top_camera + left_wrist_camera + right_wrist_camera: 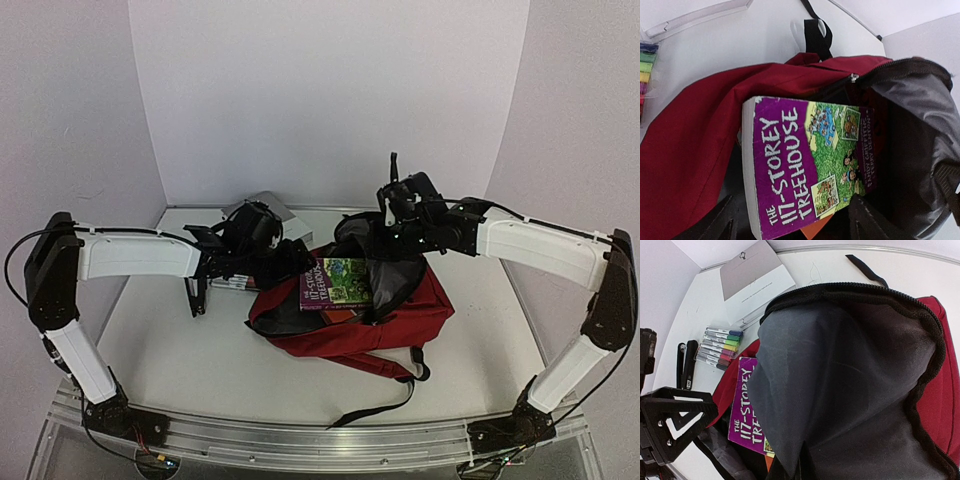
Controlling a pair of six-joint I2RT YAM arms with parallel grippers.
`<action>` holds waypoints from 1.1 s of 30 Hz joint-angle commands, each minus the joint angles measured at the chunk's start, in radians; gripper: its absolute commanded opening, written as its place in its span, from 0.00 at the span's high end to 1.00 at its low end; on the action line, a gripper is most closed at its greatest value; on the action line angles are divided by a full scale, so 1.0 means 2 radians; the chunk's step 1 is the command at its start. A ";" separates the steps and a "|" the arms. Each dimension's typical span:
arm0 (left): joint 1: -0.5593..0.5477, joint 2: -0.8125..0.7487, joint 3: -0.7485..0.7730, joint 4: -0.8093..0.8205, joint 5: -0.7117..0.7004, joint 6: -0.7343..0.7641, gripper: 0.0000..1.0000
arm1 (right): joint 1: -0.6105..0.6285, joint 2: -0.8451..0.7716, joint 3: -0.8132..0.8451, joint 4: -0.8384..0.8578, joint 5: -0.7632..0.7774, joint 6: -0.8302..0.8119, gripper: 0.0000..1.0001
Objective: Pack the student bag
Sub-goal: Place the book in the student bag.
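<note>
Student bag [400,320], red fabric with a grey lining [840,390], lies at the middle of the white table [180,340] with its mouth open. A black strap [372,405] trails from its near side.

Right gripper [383,238] is at the far rim of the bag. Its fingers are hidden under the lining, but the fabric gathers into a fold at the bottom of the wrist view. The upper flap, edged by a black zipper [920,340], is lifted off the bag, so the jaws are closed on the bag's fabric.

Left gripper [792,197] is at the bag's left side with its fingers [715,222] wide apart. The near end of a book [790,165] appears between them. It cannot be told whether the fingers press on the book or only flank it.

The book lies tilted in the bag's mouth, its far end inside against the lining and its near end over the dark lining. The purple cover reads "THE 117-STOREY TREEHOUSE" in white letters beside green cartoon panels. The small author line is too fine to read with certainty. An orange item [815,231] shows under the book.

Left of the bag are a pack of coloured markers [720,346] and a black elongated object [688,365]. Beyond the bag is a white and grey booklet [757,280] whose print is illegible.
</note>
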 commanded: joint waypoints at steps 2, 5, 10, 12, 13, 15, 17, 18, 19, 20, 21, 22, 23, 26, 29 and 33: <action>-0.012 0.013 0.001 -0.011 0.031 0.004 0.31 | 0.004 -0.024 0.014 0.044 -0.006 0.008 1.00; -0.013 0.026 0.008 -0.012 0.038 0.004 0.39 | 0.004 -0.024 0.015 0.044 -0.008 0.008 1.00; -0.012 0.051 0.026 -0.038 0.032 0.002 0.40 | 0.004 -0.027 0.014 0.044 -0.006 0.007 1.00; -0.012 0.058 0.030 -0.039 0.034 0.000 0.41 | 0.004 -0.028 0.013 0.044 -0.007 0.007 1.00; -0.012 0.062 0.032 -0.040 0.036 -0.001 0.42 | 0.004 -0.029 0.013 0.044 -0.006 0.007 1.00; -0.013 0.067 0.035 -0.035 0.042 -0.001 0.46 | 0.004 -0.029 0.011 0.044 -0.006 0.007 1.00; -0.015 0.068 0.035 -0.020 0.050 0.002 0.53 | 0.004 -0.029 0.010 0.044 -0.005 0.007 1.00; -0.016 0.069 0.035 -0.013 0.054 0.004 0.57 | 0.004 -0.029 0.010 0.044 -0.005 0.006 1.00; -0.017 0.071 0.038 -0.007 0.057 0.005 0.60 | 0.004 -0.029 0.009 0.044 -0.005 0.006 1.00; -0.018 0.074 0.046 -0.005 0.061 0.006 0.63 | 0.004 -0.029 0.009 0.044 -0.006 0.006 1.00; -0.020 0.080 0.055 -0.005 0.065 0.008 0.65 | 0.004 -0.028 0.009 0.044 -0.005 0.006 1.00; -0.022 0.087 0.064 -0.003 0.073 0.010 0.67 | 0.004 -0.027 0.009 0.044 -0.006 0.006 1.00; -0.025 0.095 0.073 0.000 0.079 0.011 0.69 | 0.004 -0.026 0.009 0.044 -0.006 0.006 1.00; -0.034 0.120 0.105 0.002 0.091 0.015 0.72 | 0.004 -0.025 0.009 0.044 -0.007 0.006 1.00; -0.041 0.141 0.135 -0.002 0.093 0.021 0.74 | 0.004 -0.026 0.007 0.044 -0.007 0.006 1.00; -0.042 0.164 0.159 -0.003 0.097 0.024 0.75 | 0.004 -0.027 0.005 0.044 -0.007 0.005 1.00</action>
